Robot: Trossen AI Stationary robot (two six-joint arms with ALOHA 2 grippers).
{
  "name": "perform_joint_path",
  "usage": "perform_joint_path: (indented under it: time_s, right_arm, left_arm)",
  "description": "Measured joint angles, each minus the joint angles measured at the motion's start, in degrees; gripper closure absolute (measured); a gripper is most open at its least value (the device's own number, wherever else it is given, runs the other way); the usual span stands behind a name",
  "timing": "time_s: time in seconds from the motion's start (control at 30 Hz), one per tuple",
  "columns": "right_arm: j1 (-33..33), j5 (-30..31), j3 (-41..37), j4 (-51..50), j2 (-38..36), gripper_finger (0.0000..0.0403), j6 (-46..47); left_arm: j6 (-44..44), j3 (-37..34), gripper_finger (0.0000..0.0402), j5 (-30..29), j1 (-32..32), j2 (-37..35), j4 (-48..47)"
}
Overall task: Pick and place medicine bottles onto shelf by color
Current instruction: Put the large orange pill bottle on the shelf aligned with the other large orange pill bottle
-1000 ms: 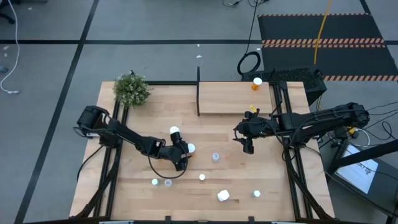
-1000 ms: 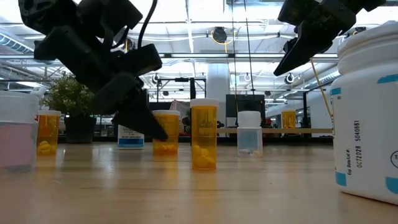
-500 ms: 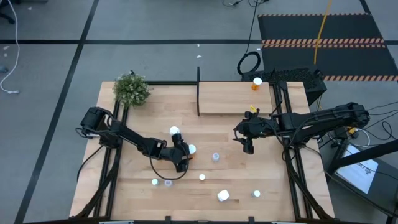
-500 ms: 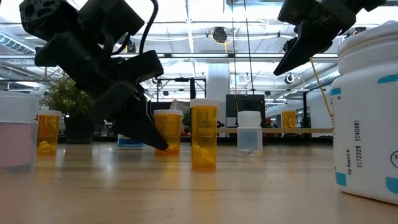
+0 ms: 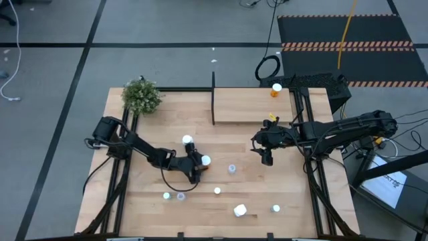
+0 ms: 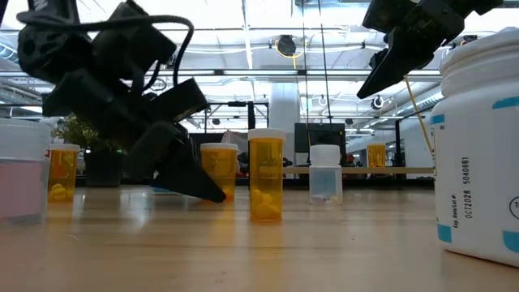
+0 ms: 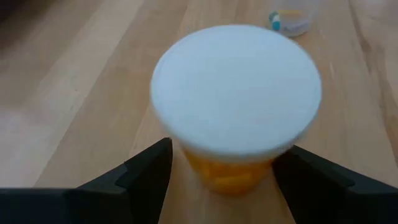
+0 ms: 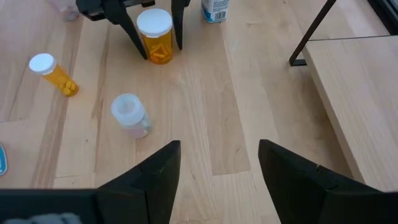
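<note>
Near the table's middle, we saw the left gripper point(image 5: 199, 165) lowered around an orange bottle point(image 8: 155, 35), its jaws spread with one finger point(image 7: 146, 168) on each side of the amber body, neither yet pressing it. Half a second before, this claw had hung higher and tilted; now it sat closer to the tabletop point(image 5: 241, 144), so we judged the grasp nearly set and only the squeeze and lift outstanding. The bottle stood upright under its white cap, and a white bottle point(image 5: 188, 141) stood just on its far side. Over to the right, the right gripper point(image 5: 267, 158) hovered above bare wood with its jaws apart and empty, unmoved over the last second. Beyond it at the far edge lay the shelf point(image 5: 251, 107), carrying a lone orange bottle point(image 5: 276, 89) at its far right corner. Several other bottles stood scattered along the near side, so we reckoned the sorting was at an early stage.
</note>
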Motion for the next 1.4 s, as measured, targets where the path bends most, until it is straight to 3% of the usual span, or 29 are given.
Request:
perform_joint_path:
  time_s: [0.27, 0.53, 1.07, 1.23, 1.4]
  right_arm:
    - [0.0, 0.0, 0.0, 0.0, 0.0, 0.0193, -0.2]
    - [0.0, 0.0, 0.0, 0.4, 0.0, 0.0193, -0.5]
    - [0.0, 0.0, 0.0, 2.1, 0.0, 0.0193, -1.5]
    - [0.0, 0.0, 0.0, 2.2, 0.0, 0.0193, -1.6]
    - [0.0, 0.0, 0.0, 2.4, 0.0, 0.0193, -1.6]
  left_arm:
    - [1.3, -5.5, 0.0131, 0.1, -0.1, 0.1, 10.2]
    - [3.2, -5.7, 0.0131, 0.2, -0.1, 0.1, 11.7]
    - [5.6, -5.7, 0.0131, 8.9, 4.2, 0.2, 12.2]
    - [5.6, -5.7, 0.0131, 9.0, 3.8, 0.2, 12.3]
    - [5.6, -5.6, 0.0131, 8.9, 3.8, 4.2, 19.3]
